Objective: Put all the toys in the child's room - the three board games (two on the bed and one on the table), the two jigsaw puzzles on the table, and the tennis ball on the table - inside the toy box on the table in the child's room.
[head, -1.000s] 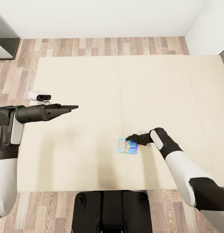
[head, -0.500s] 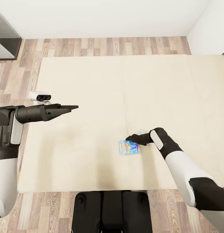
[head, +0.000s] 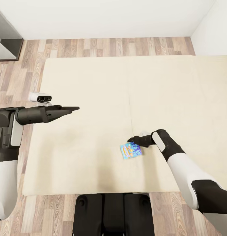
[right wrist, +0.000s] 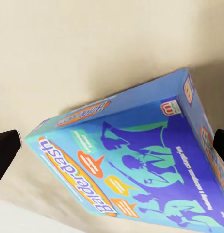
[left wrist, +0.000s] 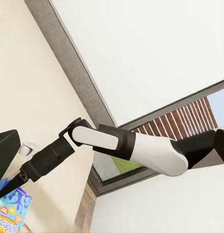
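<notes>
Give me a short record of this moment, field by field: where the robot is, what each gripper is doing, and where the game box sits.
place: beside the bed, wood-plank floor around it
toy in view: blue board game, on the mattress near the seam, apparently tilted
right gripper: at the box's far edge, fingers either side of it; grip not confirmed
left gripper: over the bed's left part, holding nothing, jaws open

White plain walls [head: 103,16] at far side and right corner. Wood-plank floor [head: 103,47] in mixed brown and grey tones, running along the far wall and both near corners. Dark-grey furniture unit [head: 5,42] at far left against the wall. Left wrist view: slatted window [left wrist: 187,116] with dark frame. Light even, soft shadows.
</notes>
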### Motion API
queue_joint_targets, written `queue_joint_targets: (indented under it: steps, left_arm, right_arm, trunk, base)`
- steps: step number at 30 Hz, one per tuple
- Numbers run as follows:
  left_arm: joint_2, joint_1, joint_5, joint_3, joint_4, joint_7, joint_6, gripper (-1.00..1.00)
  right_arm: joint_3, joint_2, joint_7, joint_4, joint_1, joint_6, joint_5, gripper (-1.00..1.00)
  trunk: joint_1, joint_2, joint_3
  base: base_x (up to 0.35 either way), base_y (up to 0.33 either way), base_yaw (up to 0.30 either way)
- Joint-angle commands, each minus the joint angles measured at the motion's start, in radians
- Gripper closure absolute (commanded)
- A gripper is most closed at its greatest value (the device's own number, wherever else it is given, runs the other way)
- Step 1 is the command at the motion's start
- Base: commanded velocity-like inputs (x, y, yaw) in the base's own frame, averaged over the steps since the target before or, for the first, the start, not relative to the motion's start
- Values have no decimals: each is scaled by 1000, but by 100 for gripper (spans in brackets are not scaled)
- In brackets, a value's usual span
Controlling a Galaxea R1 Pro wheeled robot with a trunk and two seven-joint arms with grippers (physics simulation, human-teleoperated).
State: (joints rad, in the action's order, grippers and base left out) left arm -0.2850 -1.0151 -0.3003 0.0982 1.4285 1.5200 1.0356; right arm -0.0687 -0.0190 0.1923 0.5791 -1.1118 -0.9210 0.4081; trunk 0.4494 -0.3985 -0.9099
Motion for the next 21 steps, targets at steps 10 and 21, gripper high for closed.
queue_joint_targets:
  steps: [10, 21]
  left_arm:
    - [0, 0, 0, 0, 0, 3, 11, -100]
    - [0, 0, 0, 0, 0, 3, 11, -100]
  right_arm:
    - [-5, -1, 10, 1, 0, -1, -9, -100]
    - [-5, -1, 10, 2, 0, -2, -9, -100]
  trunk:
    - [1, -2, -1]
    - [1, -2, -1]
  base:
    - [0, 94, 0]
    - [0, 2, 0]
